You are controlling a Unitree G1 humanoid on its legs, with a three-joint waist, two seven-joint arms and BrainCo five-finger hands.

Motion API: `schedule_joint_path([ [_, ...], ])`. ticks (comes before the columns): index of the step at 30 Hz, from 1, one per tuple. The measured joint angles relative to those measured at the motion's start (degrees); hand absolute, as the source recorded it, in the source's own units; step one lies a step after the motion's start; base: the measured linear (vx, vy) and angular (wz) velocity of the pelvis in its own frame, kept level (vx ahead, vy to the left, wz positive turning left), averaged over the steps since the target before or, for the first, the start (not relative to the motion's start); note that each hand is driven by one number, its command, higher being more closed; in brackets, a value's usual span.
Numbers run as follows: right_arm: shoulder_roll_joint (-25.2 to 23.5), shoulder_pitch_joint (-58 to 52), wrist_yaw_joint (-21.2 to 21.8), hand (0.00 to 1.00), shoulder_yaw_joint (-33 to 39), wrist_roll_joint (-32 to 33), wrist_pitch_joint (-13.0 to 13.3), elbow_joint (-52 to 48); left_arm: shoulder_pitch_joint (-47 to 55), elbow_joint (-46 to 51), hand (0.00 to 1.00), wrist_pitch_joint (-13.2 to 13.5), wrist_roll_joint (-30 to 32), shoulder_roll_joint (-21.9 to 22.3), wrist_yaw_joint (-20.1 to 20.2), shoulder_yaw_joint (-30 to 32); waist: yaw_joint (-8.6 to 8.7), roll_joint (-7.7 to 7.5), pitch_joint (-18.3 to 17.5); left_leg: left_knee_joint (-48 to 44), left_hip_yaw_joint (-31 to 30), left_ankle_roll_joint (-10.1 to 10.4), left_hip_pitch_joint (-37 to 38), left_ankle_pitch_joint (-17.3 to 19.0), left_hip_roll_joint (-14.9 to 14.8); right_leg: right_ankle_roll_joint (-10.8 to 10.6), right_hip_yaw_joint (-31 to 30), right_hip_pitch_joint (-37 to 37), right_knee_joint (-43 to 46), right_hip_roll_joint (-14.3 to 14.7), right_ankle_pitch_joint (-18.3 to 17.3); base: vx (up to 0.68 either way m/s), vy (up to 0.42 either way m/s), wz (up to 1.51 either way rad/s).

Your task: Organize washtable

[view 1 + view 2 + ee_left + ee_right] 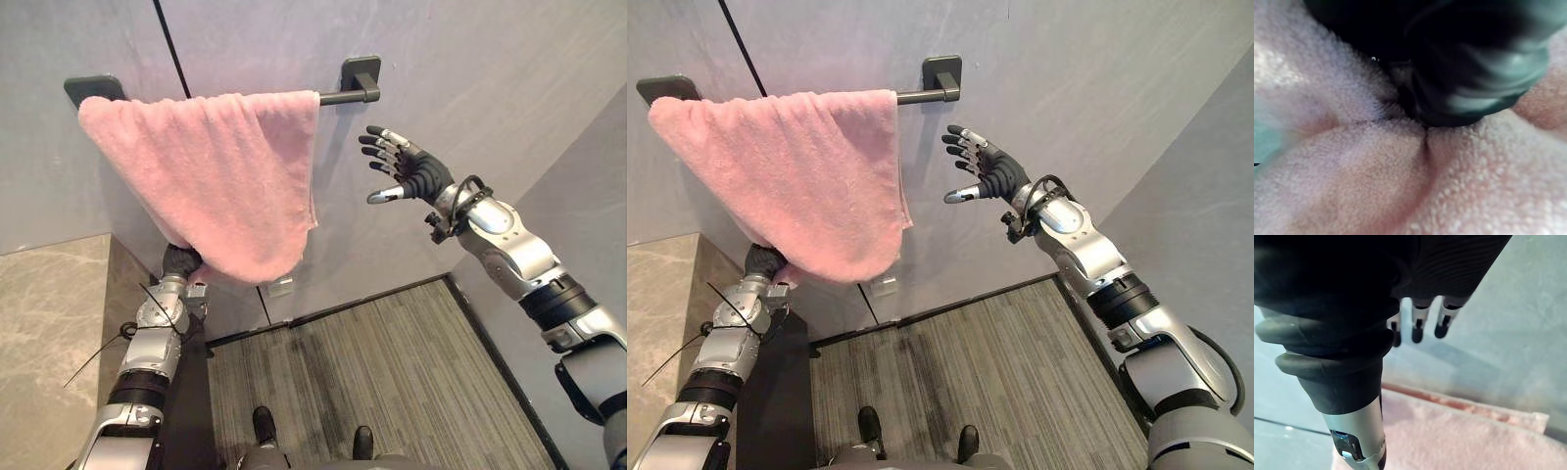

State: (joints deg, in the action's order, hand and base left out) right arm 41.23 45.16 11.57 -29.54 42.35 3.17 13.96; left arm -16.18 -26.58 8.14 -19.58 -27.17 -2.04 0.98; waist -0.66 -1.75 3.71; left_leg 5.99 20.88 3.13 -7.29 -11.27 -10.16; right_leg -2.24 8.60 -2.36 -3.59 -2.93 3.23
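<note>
A pink towel (211, 176) hangs over a dark wall-mounted towel bar (343, 96), bunched toward the bar's left end with its lower edge sagging to a point. My left hand (181, 261) is raised under that low edge and closed on the cloth; the left wrist view presses close against the towel's pile (1400, 186). My right hand (416, 171) is open in the air right of the towel, just below the bar's right bracket, touching nothing. Its straight fingers (1418, 328) show in the right wrist view above the towel's top edge (1474, 440).
A pale marble counter (39, 343) lies at the lower left. Grey wall panels stand behind the bar and along the right side. A small socket plate (281, 286) sits low on the wall. Dark striped flooring (392, 382) stretches below.
</note>
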Motion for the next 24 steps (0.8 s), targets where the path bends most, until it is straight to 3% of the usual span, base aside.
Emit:
schedule_joint_path([
  [15, -0.49, 0.49, -0.10, 0.00, 0.05, 0.38, -0.07, 0.62, 0.31, -0.85, 1.00, 0.00, -0.02, 0.00, 0.67, 0.91, -0.29, 0.00, -0.02, 0.00, -0.66, -0.02, -0.67, -0.03, 0.25, -0.26, 0.93, 0.12, -0.69, -0.15, 0.42, 0.01, -0.007, 0.03],
  [19, -3.68, 6.81, -0.57, 0.00, -3.42, 1.27, -1.48, 8.72, -0.75, -1.06, 1.00, -0.01, -0.08, 0.01, 0.66, -0.18, -0.35, 0.09, 0.00, -0.01, -1.92, 0.09, -1.54, -0.14, 0.22, -0.22, 1.96, 0.02, -0.85, 0.00, 0.46, -0.02, -0.007, 0.12],
  [24, -10.55, 15.92, -2.20, 0.00, -5.26, 2.75, -2.40, 20.24, -5.22, -2.41, 1.00, -0.02, -0.57, 0.03, 0.59, -2.11, -3.19, 0.18, 0.04, -0.03, -2.78, 0.11, -3.92, -0.83, 0.17, 0.07, 2.52, -1.52, -1.73, 0.34, 1.30, 0.00, -0.004, 0.07],
])
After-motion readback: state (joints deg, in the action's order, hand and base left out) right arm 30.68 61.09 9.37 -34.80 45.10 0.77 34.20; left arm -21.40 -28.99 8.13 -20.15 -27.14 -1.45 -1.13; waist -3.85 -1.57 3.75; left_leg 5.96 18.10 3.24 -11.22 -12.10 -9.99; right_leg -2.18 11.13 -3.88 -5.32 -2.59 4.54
